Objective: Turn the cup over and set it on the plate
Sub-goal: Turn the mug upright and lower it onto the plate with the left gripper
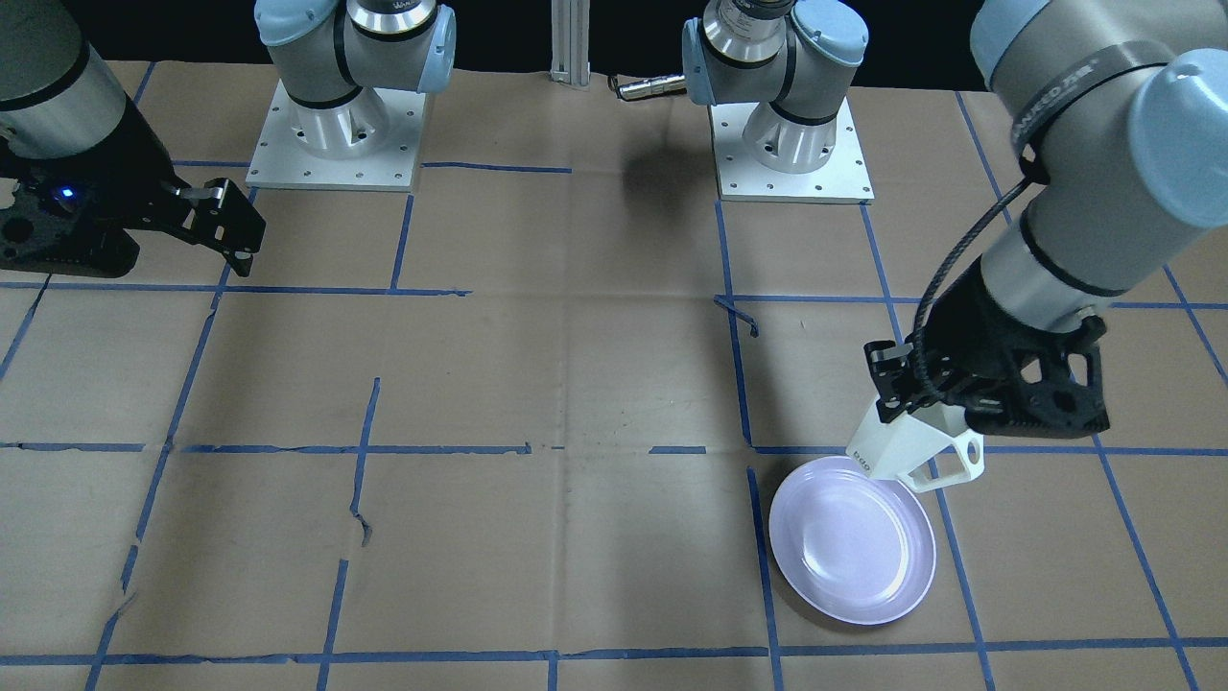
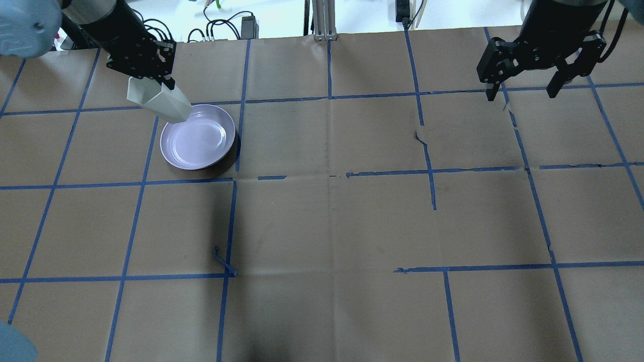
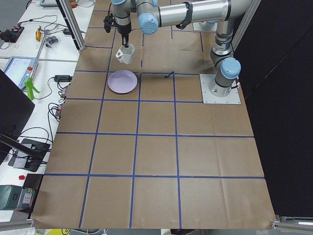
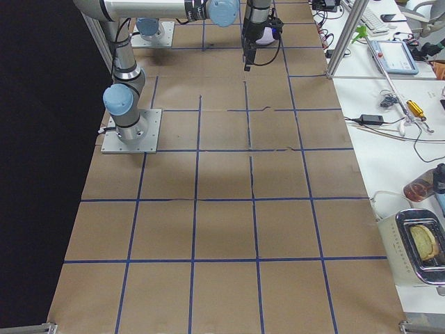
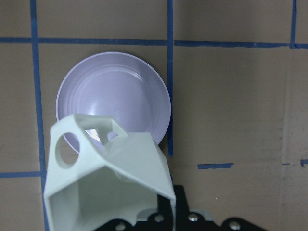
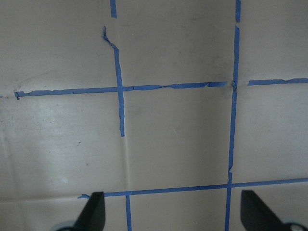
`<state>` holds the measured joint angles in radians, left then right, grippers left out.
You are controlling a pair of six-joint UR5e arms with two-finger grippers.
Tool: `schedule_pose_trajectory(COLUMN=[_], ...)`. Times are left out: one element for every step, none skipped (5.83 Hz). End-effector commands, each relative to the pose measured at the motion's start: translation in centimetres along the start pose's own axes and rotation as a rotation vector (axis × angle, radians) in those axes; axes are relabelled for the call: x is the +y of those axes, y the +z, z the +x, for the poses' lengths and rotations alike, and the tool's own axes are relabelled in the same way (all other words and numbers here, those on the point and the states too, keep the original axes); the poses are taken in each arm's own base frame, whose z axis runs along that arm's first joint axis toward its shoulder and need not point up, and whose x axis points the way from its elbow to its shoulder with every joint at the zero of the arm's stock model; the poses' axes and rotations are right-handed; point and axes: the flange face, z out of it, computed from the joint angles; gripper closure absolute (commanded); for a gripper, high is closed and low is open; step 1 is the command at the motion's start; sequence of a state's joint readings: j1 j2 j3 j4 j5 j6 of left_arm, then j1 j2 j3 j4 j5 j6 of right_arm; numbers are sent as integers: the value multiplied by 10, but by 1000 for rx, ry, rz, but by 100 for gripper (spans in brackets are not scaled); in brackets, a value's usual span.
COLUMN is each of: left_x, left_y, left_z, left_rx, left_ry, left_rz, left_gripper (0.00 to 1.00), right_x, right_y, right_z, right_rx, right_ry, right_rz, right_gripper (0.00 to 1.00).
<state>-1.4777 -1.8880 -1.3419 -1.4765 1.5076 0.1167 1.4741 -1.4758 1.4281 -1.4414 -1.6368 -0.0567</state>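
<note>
My left gripper (image 1: 897, 398) is shut on the rim of the white faceted cup (image 1: 911, 446). It holds the cup tilted in the air, base pointing down toward the plate and handle to the side. The lavender plate (image 1: 852, 542) lies flat on the table, and the cup's base hangs over its rim nearest the robot. Cup (image 2: 158, 103) and plate (image 2: 198, 138) also show in the overhead view, and in the left wrist view cup (image 5: 110, 183) and plate (image 5: 120, 96). My right gripper (image 2: 522, 93) is open and empty, far off on the other side.
Brown paper with a blue tape grid covers the table (image 2: 327, 226). Both arm bases (image 1: 334, 134) stand at the robot's edge with a metal post (image 1: 569, 43) between them. A loose curl of tape (image 2: 224, 261) sticks up. Cluttered desks (image 3: 29, 58) lie beyond the table's far edge.
</note>
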Motion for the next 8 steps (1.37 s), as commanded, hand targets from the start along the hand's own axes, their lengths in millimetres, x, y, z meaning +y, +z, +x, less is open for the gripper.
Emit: schedule_pose_trajectory(left_x=[-37, -46, -48, -46, -41, -40, -41, -43], left_y=[91, 133, 159, 173, 183, 182, 177, 171], left_z=[39, 39, 36, 27, 27, 20, 9, -1], left_rx=[-117, -115, -124, -164, -153, -152, -152, -149], left_ry=[88, 93, 97, 109, 109, 99, 86, 97], left_rz=[-134, -193, -234, -270, -288, -287, -280, -269], left_gripper=[100, 100, 100, 100, 100, 100, 100, 100], right_x=[0, 0, 0, 0, 0, 0, 0, 0], right_y=[1, 1, 0, 0, 0, 0, 0, 0], right_z=[0, 0, 0, 0, 0, 0, 0, 0], right_rx=[0, 0, 0, 0, 0, 0, 0, 0], right_ry=[0, 0, 0, 0, 0, 0, 0, 0], right_rz=[-1, -1, -1, 0, 0, 0, 0, 0], right_gripper=[0, 0, 0, 0, 0, 0, 0, 0])
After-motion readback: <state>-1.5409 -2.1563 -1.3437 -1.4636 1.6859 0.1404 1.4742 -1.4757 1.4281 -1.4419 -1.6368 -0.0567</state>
